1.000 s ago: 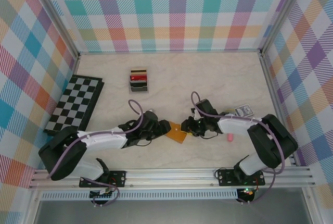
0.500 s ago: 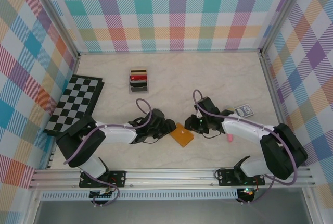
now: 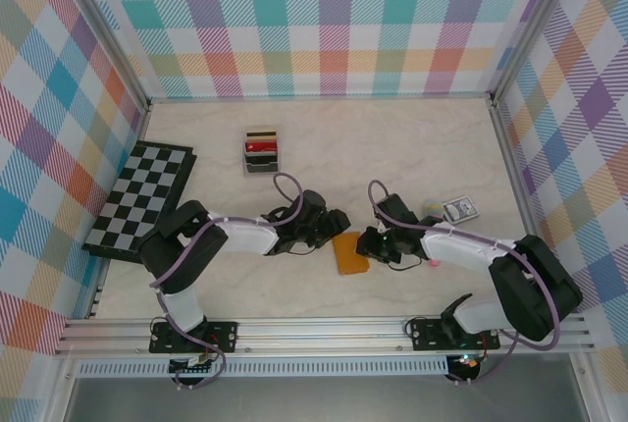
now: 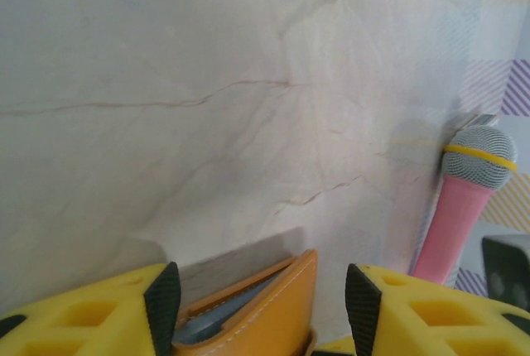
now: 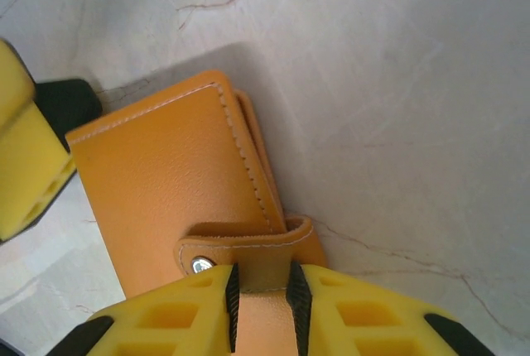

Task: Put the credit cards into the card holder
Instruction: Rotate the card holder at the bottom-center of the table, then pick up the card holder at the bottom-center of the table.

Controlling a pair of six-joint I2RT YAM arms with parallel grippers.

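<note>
— Right gripper [image 5: 262, 290] is at the snap tab [image 5: 248, 244] of the card holder [image 5: 174, 182], with its jaws part open.

— And the other one?

— Left gripper [image 4: 261, 302] is spread wide. Its jaws straddle the holder's corner away from the tab, and it isn't squeezing as far as I can see. A second ago it sat off to the holder's left, and the arm has since stretched in toward it.

— Did the holder move?

— It did. It lay skewed before. Now it sits squarer on the tabletop [image 3: 392, 147], pulled a little toward the right arm and folded shut. I can't tell whether the snap is undone.

— So no cards in it yet?

— None. The credit cards [image 3: 261, 146] stand in the grey rack [image 3: 263, 169], well beyond the holder toward the back wall. A pink toy microphone [image 4: 464, 207] lies past the holder on the right arm's side, and the chessboard [image 3: 142, 196] is far off to the holder's left.

— What do you make of it?

— I think they're setting up to open it, one gripper on the tab and the other ready to pin the body. The pockets can't be reached until it opens, so the task has barely begun.
</note>
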